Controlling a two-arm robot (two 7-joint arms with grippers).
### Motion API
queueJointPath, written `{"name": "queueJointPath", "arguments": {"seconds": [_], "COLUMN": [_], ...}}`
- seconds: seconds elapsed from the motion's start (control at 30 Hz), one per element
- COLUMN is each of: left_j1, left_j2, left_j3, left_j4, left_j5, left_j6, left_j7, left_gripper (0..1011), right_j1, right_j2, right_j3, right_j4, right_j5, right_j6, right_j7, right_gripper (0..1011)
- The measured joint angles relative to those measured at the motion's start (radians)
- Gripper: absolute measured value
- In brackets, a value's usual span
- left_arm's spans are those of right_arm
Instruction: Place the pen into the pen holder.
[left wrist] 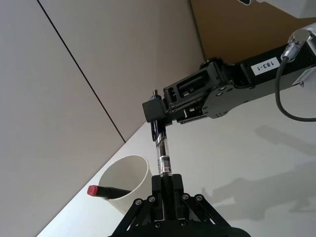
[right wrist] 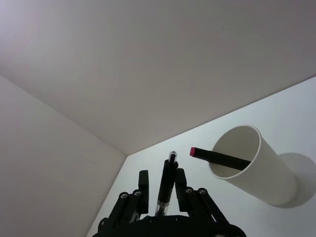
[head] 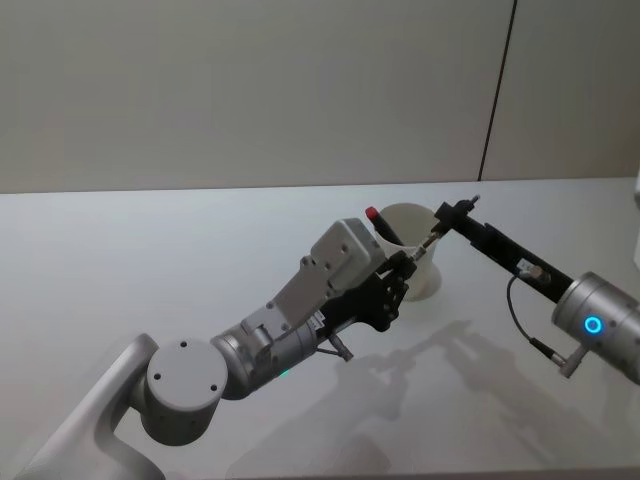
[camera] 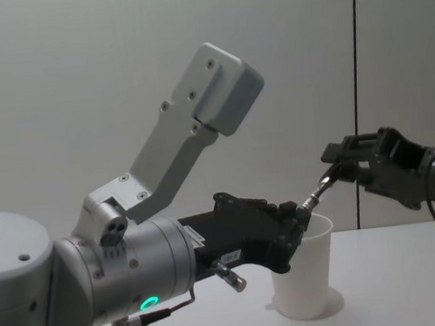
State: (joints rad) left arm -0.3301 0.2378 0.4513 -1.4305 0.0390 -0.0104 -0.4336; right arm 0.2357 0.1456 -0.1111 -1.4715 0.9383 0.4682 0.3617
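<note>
Left gripper grips one pen (left wrist: 163,159) just above the pen holder (head: 412,249), a white cup upright on the table (head: 150,260). Left gripper (left wrist: 166,178) is clamped on the pen's lower end, beside the cup's rim on the robot's side. Right gripper (left wrist: 157,126) is closing around the pen's upper end, above and right of the cup. A red-capped marker (right wrist: 218,157) already leans inside the cup.

matt paper pen holder (head: 417,262), clear-plastic pen (left wrist: 163,159)
</note>
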Motion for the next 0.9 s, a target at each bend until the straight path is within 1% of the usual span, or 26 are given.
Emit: {"name": "queueJointPath", "arguments": {"seconds": [0.03, 0.07, 0.13, 0.17, 0.27, 0.77, 0.8, 0.83, 0.9], "left_j1": [0.000, 0.000, 0.000, 0.000, 0.000, 0.001, 0.001, 0.001, 0.001], "left_j2": [0.000, 0.000, 0.000, 0.000, 0.000, 0.001, 0.001, 0.001, 0.001], "left_j3": [0.000, 0.000, 0.000, 0.000, 0.000, -0.001, -0.001, -0.001, -0.001], "left_j4": [0.000, 0.000, 0.000, 0.000, 0.000, 0.001, 0.001, 0.001, 0.001], "left_j5": [0.000, 0.000, 0.000, 0.000, -0.001, 0.000, 0.001, 0.001, 0.001], "left_j6": [0.000, 0.000, 0.000, 0.000, -0.001, 0.003, 0.003, 0.003, 0.003], "left_j7": [0.000, 0.000, 0.000, 0.000, 0.000, 0.000, 0.000, 0.000, 0.000], "left_gripper": [133, 133, 133, 133, 133, 139, 157, 203, 241], "right_j1": [0.000, -0.003, -0.008, -0.008, -0.016, -0.035, -0.036, -0.037, -0.038], "right_j2": [0.000, 0.001, 0.002, 0.002, 0.003, 0.008, 0.010, 0.009, 0.010], "right_j3": [0.000, -0.001, -0.002, -0.002, -0.004, -0.010, -0.008, -0.012, -0.012], "right_j4": [0.000, -0.003, -0.009, -0.009, -0.018, -0.041, -0.042, -0.044, -0.044], "right_j5": [0.000, 0.003, 0.007, 0.007, 0.015, 0.021, 0.021, 0.021, 0.020], "right_j6": [0.000, -0.009, -0.023, -0.023, -0.046, -0.114, -0.119, -0.123, -0.127], "right_j7": [0.000, 0.001, 0.002, 0.002, 0.002, -0.015, -0.016, -0.016, -0.017], "right_gripper": [360, 301, 261, 203, 132, 130, 130, 130, 130]}}
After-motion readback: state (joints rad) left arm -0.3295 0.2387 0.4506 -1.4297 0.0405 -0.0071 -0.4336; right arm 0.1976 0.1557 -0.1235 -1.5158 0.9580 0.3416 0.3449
